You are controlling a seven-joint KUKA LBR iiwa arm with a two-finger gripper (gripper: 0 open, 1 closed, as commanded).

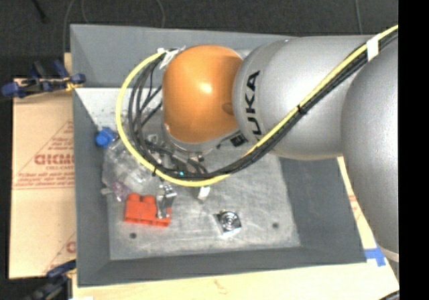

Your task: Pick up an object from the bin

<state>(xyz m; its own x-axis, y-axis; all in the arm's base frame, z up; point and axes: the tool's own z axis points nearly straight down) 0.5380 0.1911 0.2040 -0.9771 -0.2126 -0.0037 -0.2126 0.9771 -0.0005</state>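
My gripper (183, 197) hangs under the orange wrist cover, low over the front left of the bin floor. Its fingers stand apart and open, with nothing between them. The left fingertip (165, 203) is down at the right edge of a flat red-orange plastic block (139, 209); whether it touches the block I cannot tell. The right fingertip (202, 192) is over bare floor. A clear plastic bottle with a blue cap (118, 166) lies just left of the gripper, against the left wall. A small round metal piece (229, 220) lies to the front right of the fingers.
The arm and its orange cover hide the back and middle of the bin, with yellow and black cables looping round the wrist. The left wall stands close behind the bottle. Bare floor shows at the front and right.
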